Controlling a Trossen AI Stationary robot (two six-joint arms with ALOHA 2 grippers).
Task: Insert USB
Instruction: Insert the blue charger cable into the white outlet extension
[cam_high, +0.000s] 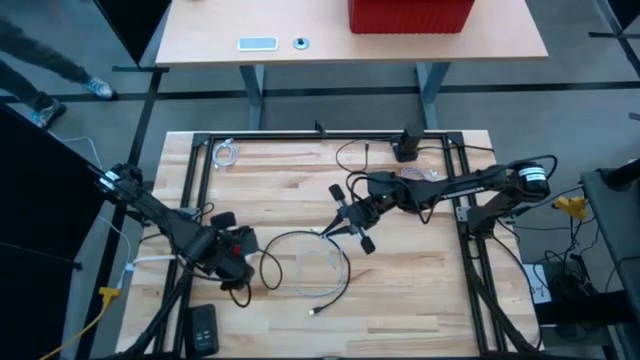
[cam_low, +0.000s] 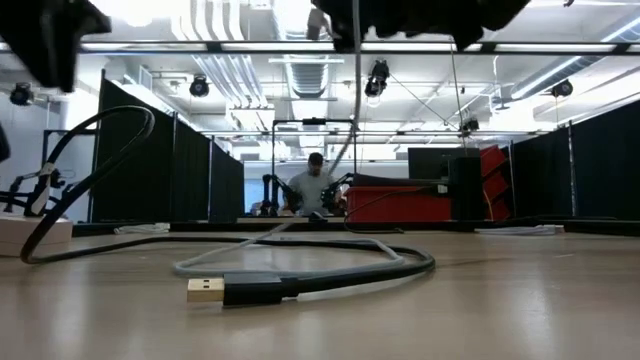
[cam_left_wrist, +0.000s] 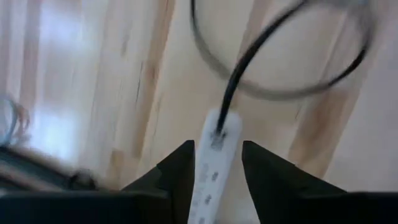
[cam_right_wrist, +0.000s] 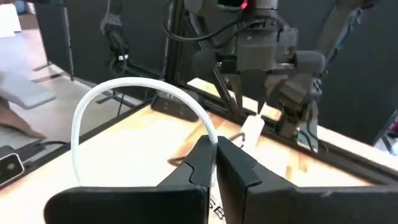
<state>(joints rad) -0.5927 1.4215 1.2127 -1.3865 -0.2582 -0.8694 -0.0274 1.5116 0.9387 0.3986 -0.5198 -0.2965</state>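
Note:
A grey-white USB cable (cam_high: 340, 268) lies in a loop on the wooden table, a black cable's gold plug end (cam_low: 206, 290) flat on the boards near the front. My right gripper (cam_right_wrist: 216, 154) is shut on this cable at mid-table, fingers nearly level. At the left front, my left gripper (cam_left_wrist: 217, 180) points steeply down, open. Its fingers are still well above a white USB hub (cam_left_wrist: 216, 163). A black cord (cam_left_wrist: 249, 56) is plugged into the hub's end. The hub (cam_right_wrist: 252, 129) also shows in the right wrist view. My right gripper pinches the grey-white cable (cam_right_wrist: 208, 132) between its two fingertips, coming in almost level from the table's right. Which stretch of the cable this is I cannot tell. From the fingers the cable arches up and hangs slack (cam_low: 355, 95) down to the loop on the table.
Black frame rails (cam_high: 196, 190) run along the table's sides and far edge. A black stand (cam_high: 407, 145) is at the far edge and a small coiled cable (cam_high: 228, 153) at the far left. A black device (cam_high: 203, 327) lies at the front left. A person (cam_low: 315, 185) sits far behind.

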